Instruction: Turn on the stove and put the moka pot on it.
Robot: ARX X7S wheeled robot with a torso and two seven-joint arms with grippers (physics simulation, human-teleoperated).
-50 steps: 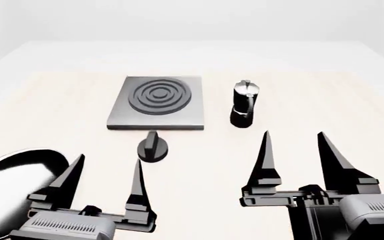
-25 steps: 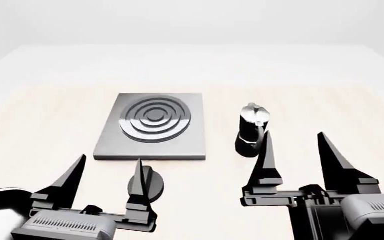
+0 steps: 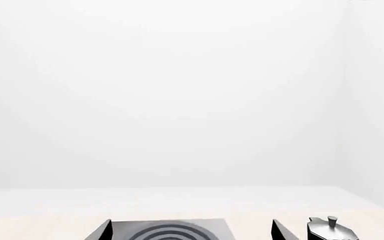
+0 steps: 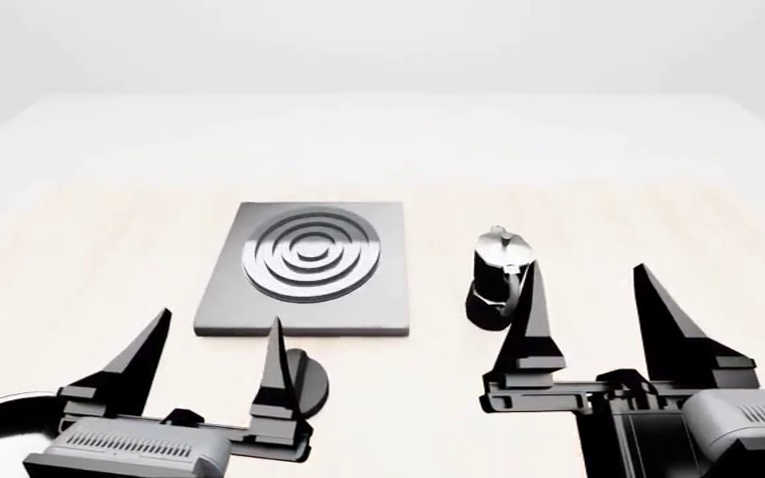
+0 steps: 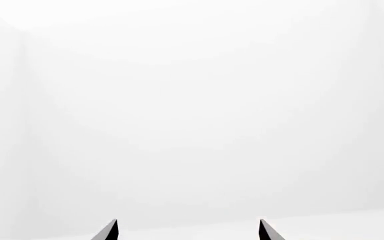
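No legible markings, pot (image 4: 498, 274) upright on bench (image 4: 648, 219), handle toward robot, beside stove (image 4: 306, 269), both grippers' fingers (image 4: 532, 319) spread, empty.

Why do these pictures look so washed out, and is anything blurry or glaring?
Head view: flat, even light with faint shadows; the stove and moka pot are sharp, the pot's silver top glints. Left wrist view: mostly blank pale wall, the table a pale strip below it. Right wrist view: nearly all white, with only the right gripper showing.
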